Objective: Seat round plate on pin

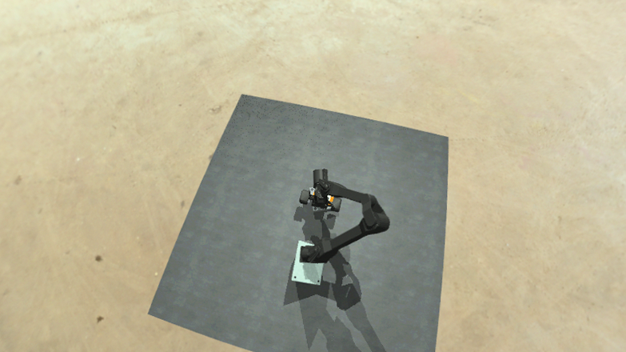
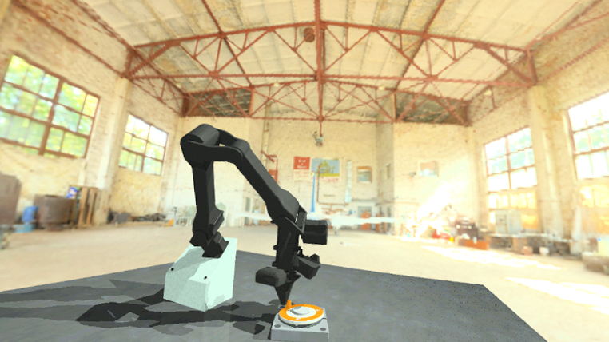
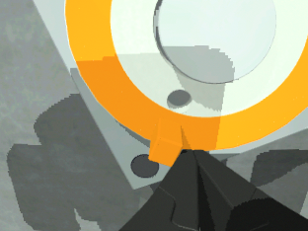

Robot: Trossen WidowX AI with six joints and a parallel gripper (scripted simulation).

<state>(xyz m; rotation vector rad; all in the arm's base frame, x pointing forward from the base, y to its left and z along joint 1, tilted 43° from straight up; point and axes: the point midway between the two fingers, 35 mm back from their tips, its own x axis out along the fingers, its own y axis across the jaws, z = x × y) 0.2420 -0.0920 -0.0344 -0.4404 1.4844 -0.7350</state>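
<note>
The round plate, white with an orange ring point(image 2: 318, 317) point(image 3: 94, 84), sits around the pale post point(image 2: 300, 310) point(image 3: 217, 30) on the grey base point(image 2: 299, 334) point(image 3: 56, 25). The orange tab point(image 2: 288, 304) point(image 3: 166, 149) points toward the gripper side, near a base corner. The hole point(image 3: 179, 98) beside the tab looks dark grey inside; I cannot make out the pin. A thin dark shadow lies under the plate's rim near the tab. My gripper point(image 2: 283, 303) point(image 3: 192, 159) is shut and empty, its tips close against the tab's right side in the wrist view; contact is hard to tell.
A dark round hole point(image 3: 144, 165) shows in the base corner near the tab. The arm's pale mounting block point(image 1: 304, 274) point(image 2: 198, 282) stands behind the base in the exterior view. Both stand on the dark mat point(image 1: 240, 177) point(image 2: 398, 314). The arm covers most of the plate in the top view.
</note>
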